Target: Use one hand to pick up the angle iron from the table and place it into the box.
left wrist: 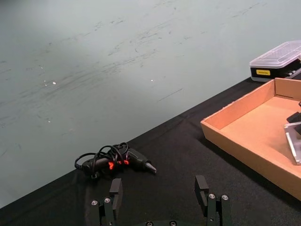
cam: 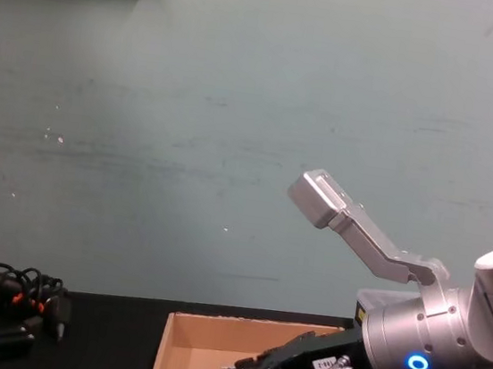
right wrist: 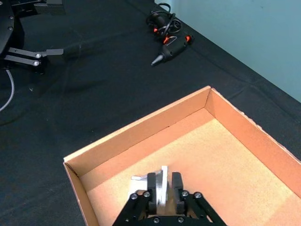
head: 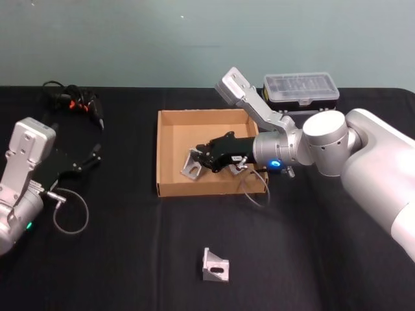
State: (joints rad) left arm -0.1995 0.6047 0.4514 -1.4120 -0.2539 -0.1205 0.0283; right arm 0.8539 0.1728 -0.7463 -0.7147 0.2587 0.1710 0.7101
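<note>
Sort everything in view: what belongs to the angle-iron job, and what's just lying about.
Job: right gripper, jaws shut on an angle iron within the box; second angle iron waiting on the table.

Lying about: cabled hand tool, clear-lidded case, parked left gripper with jaws open.

The right gripper (right wrist: 163, 182) pinches the angle iron (right wrist: 162, 172), seemingly on the box (right wrist: 141, 136) floor.

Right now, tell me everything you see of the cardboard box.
The box is a shallow tan cardboard tray with low walls and no lid, lying flat on the black table. A clear-lidded case stands beyond its far right corner. The right claw reaches inside, shut on an angle iron in its front left part.
</note>
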